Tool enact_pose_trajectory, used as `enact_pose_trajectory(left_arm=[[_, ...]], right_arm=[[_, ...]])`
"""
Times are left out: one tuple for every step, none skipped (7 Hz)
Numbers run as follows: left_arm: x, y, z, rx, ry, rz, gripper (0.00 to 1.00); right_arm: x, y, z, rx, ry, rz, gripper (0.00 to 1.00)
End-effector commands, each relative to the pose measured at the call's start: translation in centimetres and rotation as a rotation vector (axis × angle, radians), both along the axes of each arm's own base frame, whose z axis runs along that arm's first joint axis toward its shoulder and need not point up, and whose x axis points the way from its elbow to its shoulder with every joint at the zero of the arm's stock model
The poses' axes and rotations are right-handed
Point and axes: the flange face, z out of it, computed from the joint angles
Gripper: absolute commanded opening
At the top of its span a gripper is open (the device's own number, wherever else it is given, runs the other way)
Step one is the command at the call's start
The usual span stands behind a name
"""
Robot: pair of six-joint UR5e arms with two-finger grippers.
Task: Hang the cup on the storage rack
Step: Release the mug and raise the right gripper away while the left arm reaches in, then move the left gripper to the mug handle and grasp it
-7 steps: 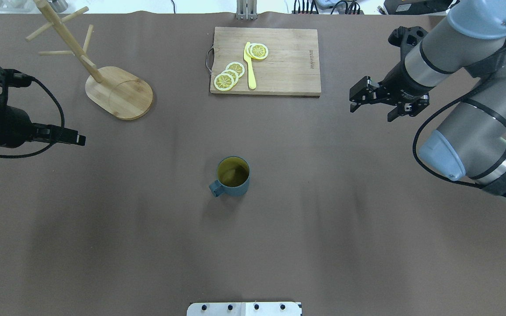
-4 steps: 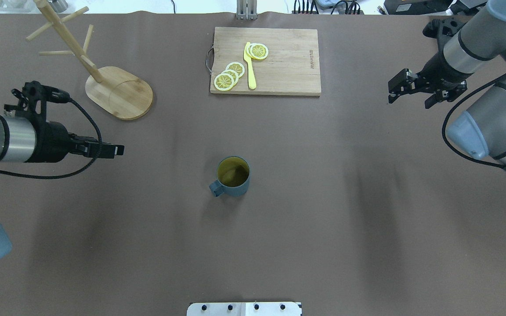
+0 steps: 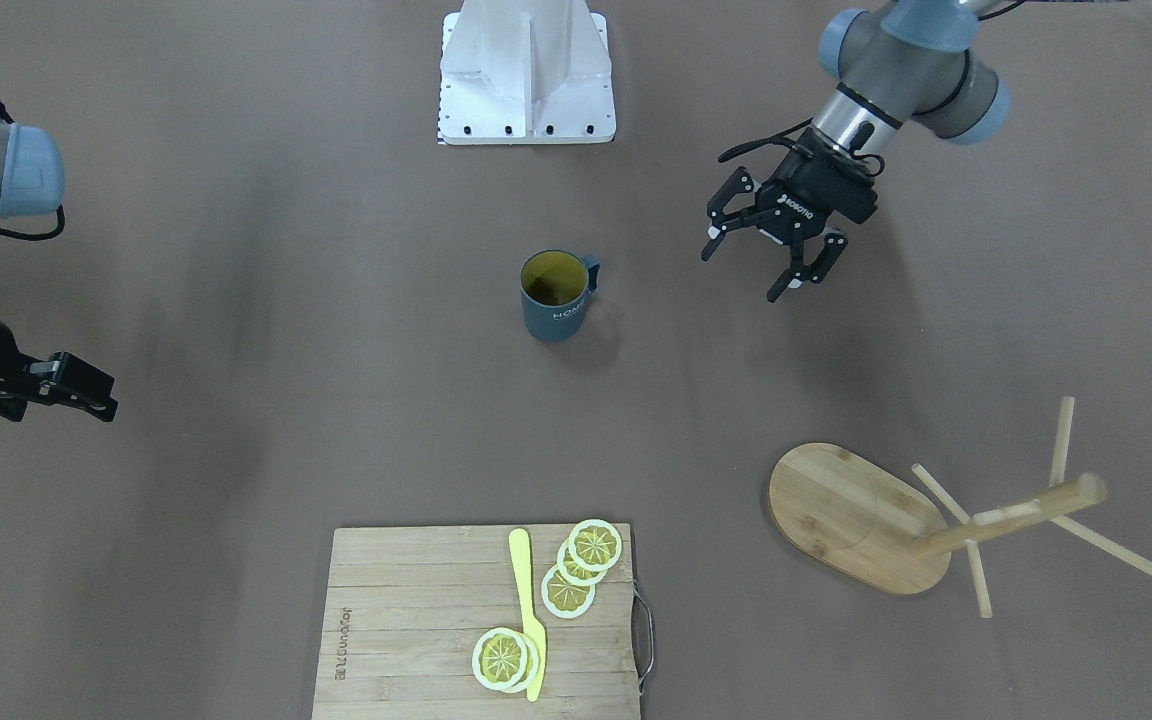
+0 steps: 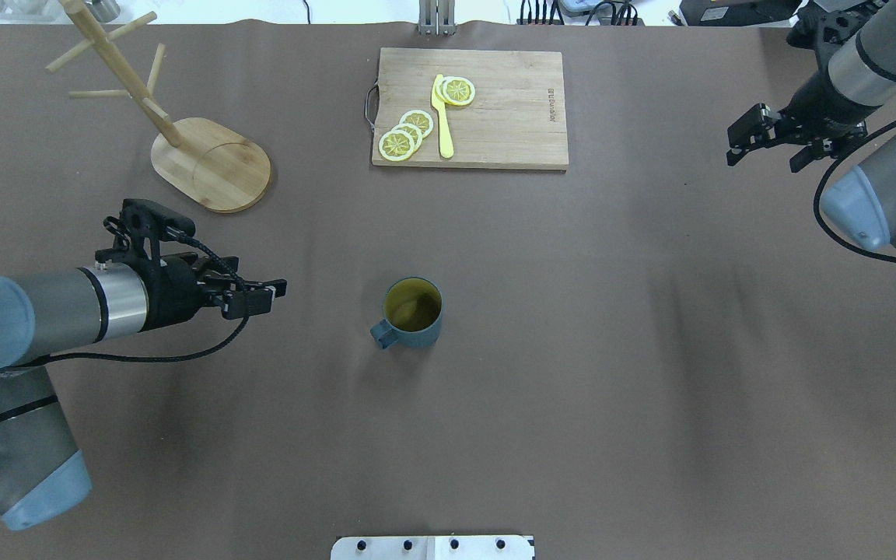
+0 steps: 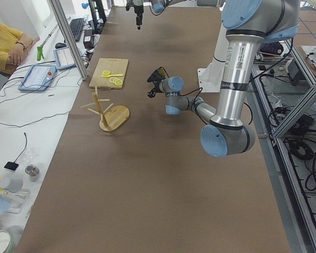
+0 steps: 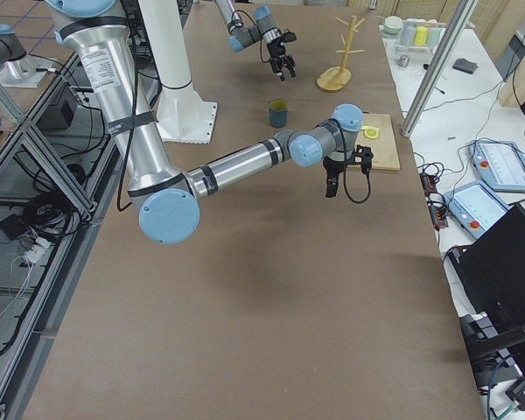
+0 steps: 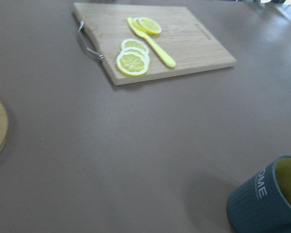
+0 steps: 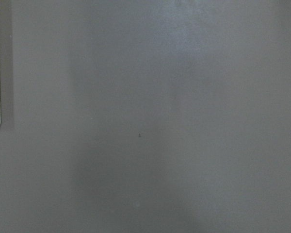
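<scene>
Cup (image 4: 413,313) stands upright at mid-bench (image 4: 611,404), showing its blue outside and yellow inside; the left wrist view crops it at the corner. From overhead, the storage rack (image 4: 211,163) stands at the cup's 10 o'clock. The left gripper (image 3: 744,272), fingers spread, hovers at 9 o'clock. The right gripper (image 4: 763,155), also spread, is at 2 o'clock, well apart.

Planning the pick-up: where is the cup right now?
In the overhead view the cup stands upright mid-table, right of the left claw and nearer the robot than the cutting board.

"ROBOTIQ" on left claw (image 3: 744,271), "OME" on cup (image 7: 260,208)
</scene>
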Motion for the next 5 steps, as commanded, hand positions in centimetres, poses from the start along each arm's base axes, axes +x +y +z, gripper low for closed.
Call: enact_pose_trajectory(left_arm=[[2.6,0.0,0.9,0.202,0.018,-0.008,0.9],[3.7,0.6,-0.1,0.209,0.031,0.008,0.91],[5.3,1.8,-1.5,0.22,0.049,0.037,0.91],[5.5,2.4,-1.3,0.235,0.043,0.085,0.9],[5.6,3.1,-1.5,0.279,0.036,0.156,0.9]], right_arm=[[0.1,0.0,0.1,-0.007,-0.008,-0.003,1.0],[0.1,0.0,0.2,-0.011,-0.008,-0.001,1.0],[0.1,0.0,0.1,-0.013,-0.009,0.0,1.0],[0.1,0.1,0.4,-0.018,-0.008,0.001,1.0],[0.2,0.1,0.6,-0.022,-0.006,0.002,1.0]])
